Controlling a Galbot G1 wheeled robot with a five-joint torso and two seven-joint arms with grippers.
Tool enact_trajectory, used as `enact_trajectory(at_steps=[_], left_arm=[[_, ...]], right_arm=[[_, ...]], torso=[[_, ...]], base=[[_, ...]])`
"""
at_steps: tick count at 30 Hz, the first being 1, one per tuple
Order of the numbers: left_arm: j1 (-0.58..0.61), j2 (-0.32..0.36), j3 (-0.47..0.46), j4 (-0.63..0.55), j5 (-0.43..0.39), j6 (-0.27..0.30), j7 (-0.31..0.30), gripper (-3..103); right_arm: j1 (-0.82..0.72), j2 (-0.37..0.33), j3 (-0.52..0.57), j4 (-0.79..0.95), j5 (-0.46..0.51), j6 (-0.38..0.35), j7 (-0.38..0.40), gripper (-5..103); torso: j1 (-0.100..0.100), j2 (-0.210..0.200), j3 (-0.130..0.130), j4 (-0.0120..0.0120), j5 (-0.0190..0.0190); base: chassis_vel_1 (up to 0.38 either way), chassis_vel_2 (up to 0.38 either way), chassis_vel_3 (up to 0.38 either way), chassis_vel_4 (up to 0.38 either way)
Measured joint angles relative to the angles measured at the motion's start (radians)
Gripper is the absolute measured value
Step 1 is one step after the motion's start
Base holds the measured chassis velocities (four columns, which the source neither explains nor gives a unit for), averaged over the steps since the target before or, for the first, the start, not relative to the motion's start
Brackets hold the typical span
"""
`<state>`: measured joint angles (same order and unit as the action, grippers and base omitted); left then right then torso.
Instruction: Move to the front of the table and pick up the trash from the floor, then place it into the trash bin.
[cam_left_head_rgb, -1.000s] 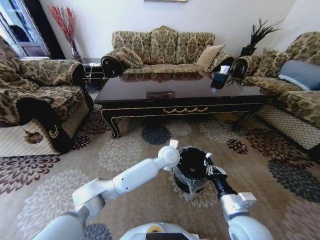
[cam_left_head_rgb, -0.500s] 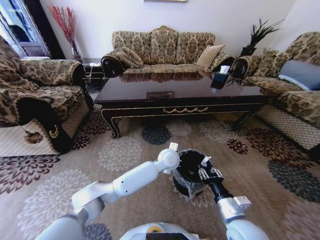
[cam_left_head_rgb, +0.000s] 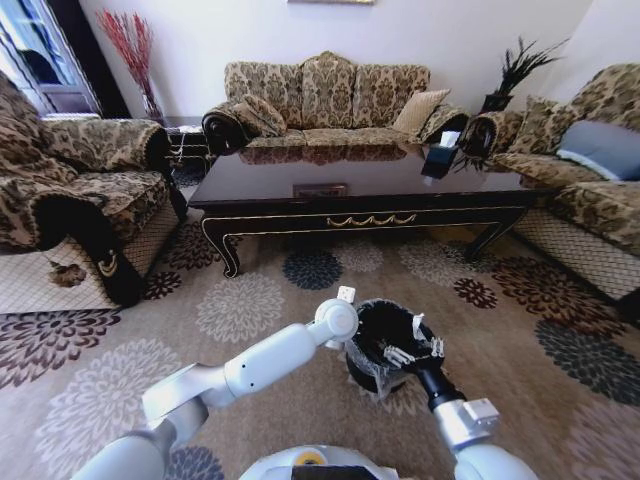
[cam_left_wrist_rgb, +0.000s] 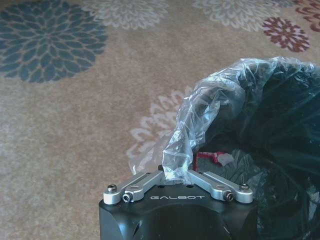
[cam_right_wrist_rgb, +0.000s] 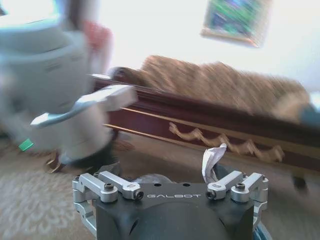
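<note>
**Two grippers at the bin, drop still to come**

Behind, the table (cam_left_head_rgb: 360, 185) spans mid-frame. Lower centre, my left gripper (cam_left_wrist_rgb: 176, 176) pinches the trash bin (cam_left_head_rgb: 385, 345) liner. My right gripper (cam_right_wrist_rgb: 172, 184), spread wide, carries the trash (cam_right_wrist_rgb: 211, 161) on one finger; shaking it loose seems next.

- The carpet (cam_left_head_rgb: 250, 300), beige with printed flower medallions, covers the floor.
- The trash bin (cam_left_head_rgb: 372, 352) stands on it, near the table's front.
- The table (cam_left_head_rgb: 360, 190) stands on it on curved legs.
- Sofas (cam_left_head_rgb: 325, 100) ring the table.
</note>
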<state>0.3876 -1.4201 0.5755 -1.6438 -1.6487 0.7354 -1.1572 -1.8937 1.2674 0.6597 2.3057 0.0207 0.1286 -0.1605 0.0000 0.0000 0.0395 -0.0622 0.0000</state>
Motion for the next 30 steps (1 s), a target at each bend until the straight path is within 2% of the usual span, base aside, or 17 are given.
enact_trajectory(at_steps=[1,2,11,17,19,22,23,24,28,30], left_arm=[[0.001,-0.006,0.000,0.001,0.001,0.000,-0.002,0],[0.000,-0.008,0.000,0.003,0.001,0.000,-0.002,0],[0.003,0.010,-0.006,0.002,0.001,0.000,-0.003,0],[0.012,0.027,-0.021,0.002,0.004,0.000,-0.003,0],[0.020,0.041,-0.032,0.002,0.006,0.000,-0.002,0],[0.035,0.087,-0.063,-0.004,0.008,0.000,0.003,0],[0.035,0.087,-0.063,-0.004,0.008,0.000,0.003,0],[0.041,0.113,-0.078,-0.008,0.008,0.000,0.006,0],[0.072,0.190,-0.143,-0.017,0.020,0.000,0.031,0],[0.089,0.211,-0.167,-0.019,0.023,0.000,0.036,0]], right_arm=[[0.007,0.003,0.011,-0.024,-0.079,0.051,-0.036,100],[0.006,0.005,0.007,-0.032,-0.094,0.062,-0.037,100],[0.015,-0.007,0.011,-0.027,-0.056,0.015,-0.020,100],[0.030,0.002,0.001,-0.037,-0.032,0.015,0.018,100],[0.034,0.004,0.000,-0.037,-0.007,0.009,0.043,100],[0.054,0.007,0.001,-0.033,0.076,-0.029,0.131,100],[0.054,0.007,0.001,-0.033,0.076,-0.029,0.131,100],[0.064,0.006,0.004,-0.028,0.115,-0.051,0.172,100],[0.083,-0.003,0.024,-0.022,0.228,-0.118,0.247,100],[0.090,-0.005,0.029,-0.026,0.240,-0.125,0.262,100]], torso=[[0.000,0.000,0.000,0.0001,0.0001],[0.000,0.000,0.000,0.0001,0.0001],[0.000,0.000,0.000,0.0003,0.0000],[0.000,0.000,0.000,0.0002,0.0000],[0.000,0.000,0.000,0.0002,-0.0001],[0.000,0.000,0.000,0.0001,-0.0001],[0.000,0.000,0.000,0.0001,-0.0001],[0.000,0.000,0.000,0.0003,-0.0001],[0.000,0.000,0.000,0.0001,-0.0003],[0.000,0.000,0.000,0.0003,-0.0003]], base=[[0.000,0.000,0.000,0.000],[0.000,0.000,0.000,0.000],[0.000,0.000,0.000,0.000],[0.000,0.000,0.000,0.000],[0.000,0.000,0.000,0.000],[0.000,0.000,0.000,0.000],[0.000,0.000,0.000,0.000],[0.000,0.000,0.000,0.000],[0.000,0.000,0.000,0.000],[0.000,0.000,0.000,0.000]])
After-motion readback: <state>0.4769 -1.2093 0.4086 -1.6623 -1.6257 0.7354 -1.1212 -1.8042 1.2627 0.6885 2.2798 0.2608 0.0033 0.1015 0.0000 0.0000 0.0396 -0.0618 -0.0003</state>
